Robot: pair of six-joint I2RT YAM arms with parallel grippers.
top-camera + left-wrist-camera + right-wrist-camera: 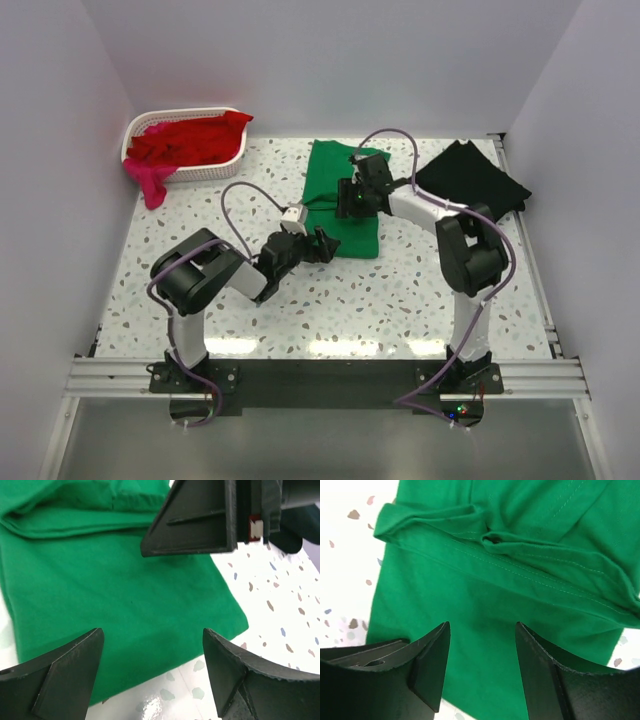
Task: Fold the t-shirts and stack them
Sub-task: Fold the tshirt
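Green t-shirt (343,205) lies mid-tabletop (400,290) as a long strip, sides already tucked in and the cross fold not yet done. Black t-shirt (472,178) sits at the far right. Red t-shirt (190,140) is in the white basket (215,172), and the magenta-pink one (152,185) hangs over its rim.

Left arm (230,270): jaws spread with nothing between them, over the near hem corner. Right arm (465,245): jaws also spread and empty, over the middle of the strip, just near of a bunched sleeve ridge (520,545).

Risks as I read them:
- The strip is several layers thick. A shallow pinch takes only the top ply, so the side tucks peel open on lift.
- The right finger (200,515) already fills the top of the left wrist view. The arms are very close, so a collision is likely if both close in on the same edge.
- Uneven lift heights would skew the fold line.
- That ridge can get trapped inside the fold, leaving a lumpy, unstable stack.
- Dragging cloth across the tabletop could shift the whole strip.
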